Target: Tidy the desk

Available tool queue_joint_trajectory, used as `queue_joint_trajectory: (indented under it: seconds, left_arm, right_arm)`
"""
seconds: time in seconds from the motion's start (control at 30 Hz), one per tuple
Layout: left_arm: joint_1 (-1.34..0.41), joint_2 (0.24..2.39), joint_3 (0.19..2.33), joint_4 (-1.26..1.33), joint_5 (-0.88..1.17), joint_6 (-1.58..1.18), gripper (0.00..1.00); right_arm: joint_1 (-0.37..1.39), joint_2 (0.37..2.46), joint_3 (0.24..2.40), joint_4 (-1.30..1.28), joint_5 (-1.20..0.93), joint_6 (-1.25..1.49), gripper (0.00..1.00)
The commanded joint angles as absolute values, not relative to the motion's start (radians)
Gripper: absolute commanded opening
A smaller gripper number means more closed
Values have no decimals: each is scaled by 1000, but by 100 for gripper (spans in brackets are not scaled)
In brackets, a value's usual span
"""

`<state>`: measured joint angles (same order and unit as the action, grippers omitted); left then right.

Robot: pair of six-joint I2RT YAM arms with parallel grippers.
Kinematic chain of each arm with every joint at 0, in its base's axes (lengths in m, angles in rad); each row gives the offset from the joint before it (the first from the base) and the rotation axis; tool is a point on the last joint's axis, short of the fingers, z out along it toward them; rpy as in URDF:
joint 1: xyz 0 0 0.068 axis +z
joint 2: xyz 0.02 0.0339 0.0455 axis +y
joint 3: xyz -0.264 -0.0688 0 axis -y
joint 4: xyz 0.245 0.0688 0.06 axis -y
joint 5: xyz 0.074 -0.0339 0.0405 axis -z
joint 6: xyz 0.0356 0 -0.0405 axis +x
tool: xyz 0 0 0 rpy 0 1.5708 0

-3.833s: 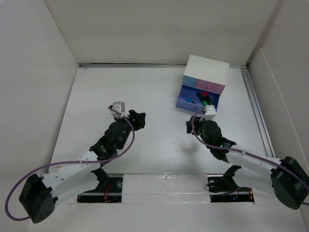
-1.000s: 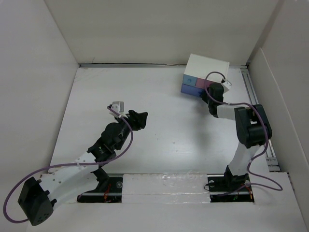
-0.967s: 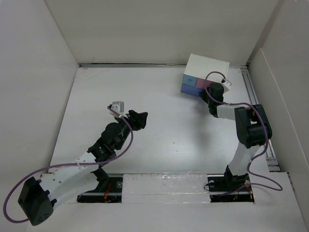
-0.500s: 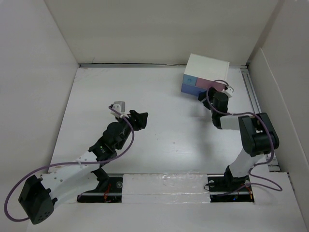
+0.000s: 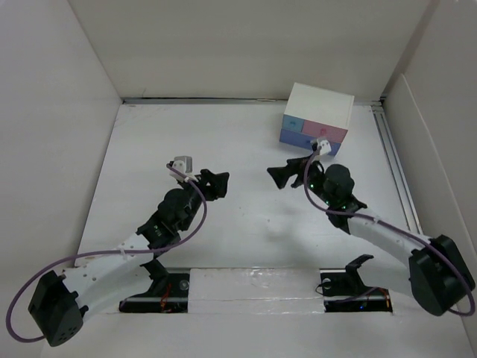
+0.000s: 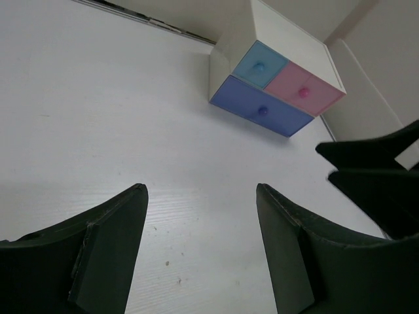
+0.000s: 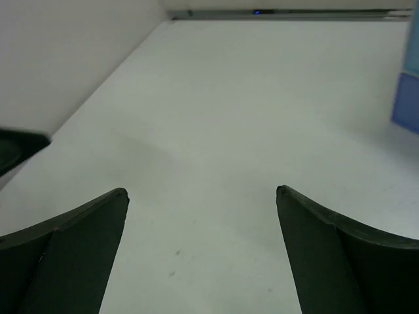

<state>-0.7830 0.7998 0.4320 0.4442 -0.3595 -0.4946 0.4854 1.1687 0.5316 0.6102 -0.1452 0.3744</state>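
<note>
1. Top view: the desk point(image 5: 246, 149) fills the floor of the white-walled enclosure. It lies flat, and its broader span seems to run from 9 to 3 o'clock. The arm bases sit along its 6 o'clock edge.
   - A small white drawer box point(image 5: 319, 115) stands on it at about 1 o'clock from the middle, near the far wall. Its blue and pink drawer fronts face roughly 6 o'clock and all are pushed in.
   - The left gripper point(image 5: 218, 185) hovers left of centre and points toward 3 o'clock, fingers spread and empty.
   - The right gripper point(image 5: 283, 176) hovers just right of centre, pointing toward 9 o'clock. It is well apart from the box, also spread and holding nothing.

2. Left wrist view: the desk point(image 6: 131, 118) stretches away under the left gripper point(image 6: 201, 190). Its two dark fingers stand wide apart with only bare white surface between them.
   - The drawer box point(image 6: 275, 85) sits at 1 o'clock, corner-on, drawers closed.
   - The right gripper point(image 6: 326, 162) enters from 3 o'clock with its fingers parted.

3. Right wrist view: the right gripper point(image 7: 201, 193) shows both fingers spread wide over the desk point(image 7: 262, 98), nothing pinched. A blue sliver of the drawer box point(image 7: 409, 91) shows at 3 o'clock. The desk's far edge meets the wall at 12 o'clock.
</note>
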Motion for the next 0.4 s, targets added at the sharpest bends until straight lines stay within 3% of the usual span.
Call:
queue_joint_trajectory:
  seconds: [0.0,0.3,0.37]
  left_arm:
    - [-778,772,416,522,-396,-485,63]
    - [-778,684,400,483,-348,-537,64]
    - [-778,683,410,466,-338,-555,69]
  right_arm:
    - [563,1051,480,513,-192,265,100]
    - [673,760,365,337,-86,225,100]
    - [673,738,356,339,-86,229,100]
